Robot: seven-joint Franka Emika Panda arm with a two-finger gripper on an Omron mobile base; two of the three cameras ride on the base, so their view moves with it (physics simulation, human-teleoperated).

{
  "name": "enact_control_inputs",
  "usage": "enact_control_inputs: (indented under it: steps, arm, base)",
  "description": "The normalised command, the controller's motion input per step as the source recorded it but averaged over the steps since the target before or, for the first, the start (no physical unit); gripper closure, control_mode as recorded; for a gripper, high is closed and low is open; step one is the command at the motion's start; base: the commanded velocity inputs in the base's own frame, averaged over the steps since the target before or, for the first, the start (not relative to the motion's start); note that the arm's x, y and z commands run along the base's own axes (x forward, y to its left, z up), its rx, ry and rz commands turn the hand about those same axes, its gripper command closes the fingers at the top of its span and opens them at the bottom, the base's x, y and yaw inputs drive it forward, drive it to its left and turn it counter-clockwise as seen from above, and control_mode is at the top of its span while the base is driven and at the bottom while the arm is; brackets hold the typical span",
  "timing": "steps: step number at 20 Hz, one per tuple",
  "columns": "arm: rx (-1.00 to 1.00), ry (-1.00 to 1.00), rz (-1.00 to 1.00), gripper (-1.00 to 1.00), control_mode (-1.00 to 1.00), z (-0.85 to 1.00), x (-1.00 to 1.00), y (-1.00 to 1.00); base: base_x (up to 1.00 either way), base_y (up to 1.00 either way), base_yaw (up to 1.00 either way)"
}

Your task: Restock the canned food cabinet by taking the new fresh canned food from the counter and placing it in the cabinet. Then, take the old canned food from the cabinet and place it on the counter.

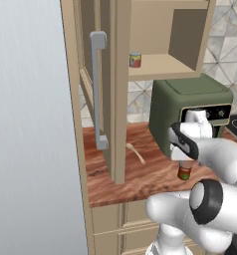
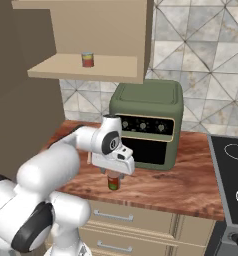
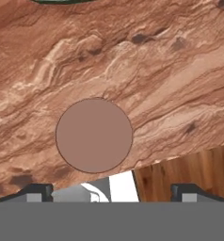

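Observation:
The new fresh canned food (image 1: 184, 172) (image 2: 113, 181) stands on the counter (image 1: 135, 177) (image 2: 186, 180) close to its front edge, in front of the oven. My gripper (image 1: 183, 162) (image 2: 115, 172) (image 3: 112, 190) hangs straight over it, open, fingers spread wider than the can. From the hand view I look down on the can's round dull lid (image 3: 94, 135). The old canned food (image 1: 135, 60) (image 2: 87, 60) sits on the shelf of the cabinet (image 1: 160, 67) (image 2: 91, 70), whose door stands open.
The open cabinet door with its grey bar handle (image 1: 97, 89) juts out over the counter's left part. A dark green oven (image 1: 190, 102) (image 2: 148, 120) stands just behind the can. A thin tan utensil (image 1: 136, 152) lies on the counter. A black stovetop (image 2: 231, 175) is to the right.

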Motion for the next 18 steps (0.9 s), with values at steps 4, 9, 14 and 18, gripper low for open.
enact_control_inputs:
  steps: [4,9,14,18]
  arm:
    - [0.0,0.0,0.0,-1.0,-1.0,-0.17,0.23,0.02]
    - [0.0,0.0,0.0,-1.0,-1.0,-0.23,0.17,0.01]
    - [0.0,0.0,0.0,-1.0,-1.0,-0.31,0.1,0.0]
    - [0.0,0.0,0.0,-1.0,-1.0,-0.26,0.02,0.0]
  base:
    - [0.0,0.0,0.0]
    - [0.0,0.0,0.0]
    - [0.0,0.0,0.0]
    - [0.0,0.0,0.0]
